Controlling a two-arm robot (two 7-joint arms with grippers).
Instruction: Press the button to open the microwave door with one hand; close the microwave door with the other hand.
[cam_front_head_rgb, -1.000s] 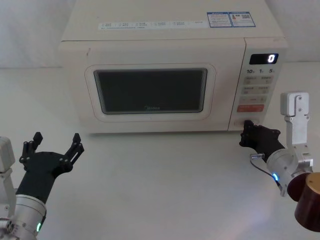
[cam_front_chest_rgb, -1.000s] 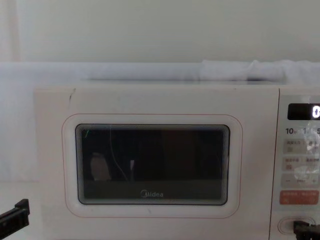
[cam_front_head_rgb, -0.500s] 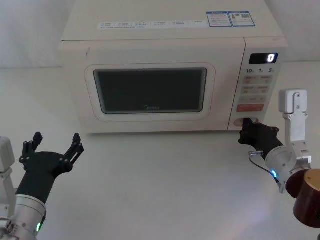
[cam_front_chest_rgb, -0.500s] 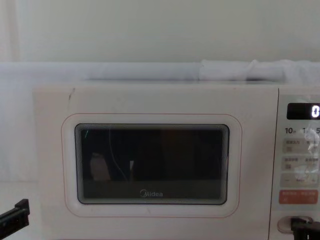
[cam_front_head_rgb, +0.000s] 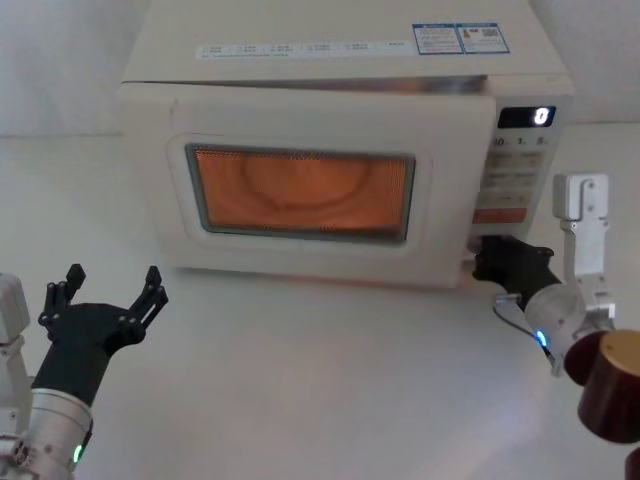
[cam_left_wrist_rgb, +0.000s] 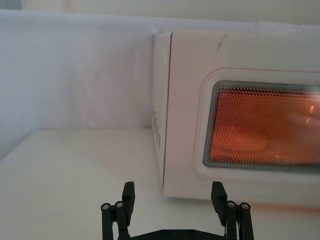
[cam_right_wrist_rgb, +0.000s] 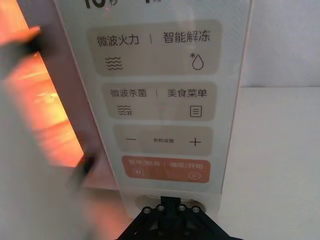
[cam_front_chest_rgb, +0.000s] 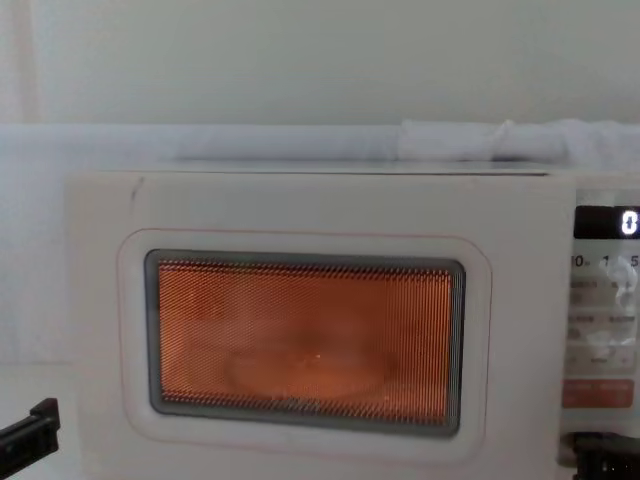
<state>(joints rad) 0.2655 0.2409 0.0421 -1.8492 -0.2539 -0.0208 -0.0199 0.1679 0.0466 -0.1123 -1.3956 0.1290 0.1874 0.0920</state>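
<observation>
Orange light is seen behind the door, swung ajar toward the left claw, held wide open, empty. The right claw, fingers hidden, is kept at the button.

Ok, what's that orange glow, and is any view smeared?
Head, chest and left wrist views: the microwave door window glows orange, lit from inside. Right wrist view: the door edge is an orange smear at one side; panel text stays sharp above the right hand.

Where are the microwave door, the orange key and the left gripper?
microwave door (cam_front_head_rgb: 300, 115): head view, cream panel above the window.
orange key (cam_right_wrist_rgb: 165, 169): right wrist view, its middle.
left gripper (cam_front_head_rgb: 110, 292): head view, midway between fingertips.
</observation>
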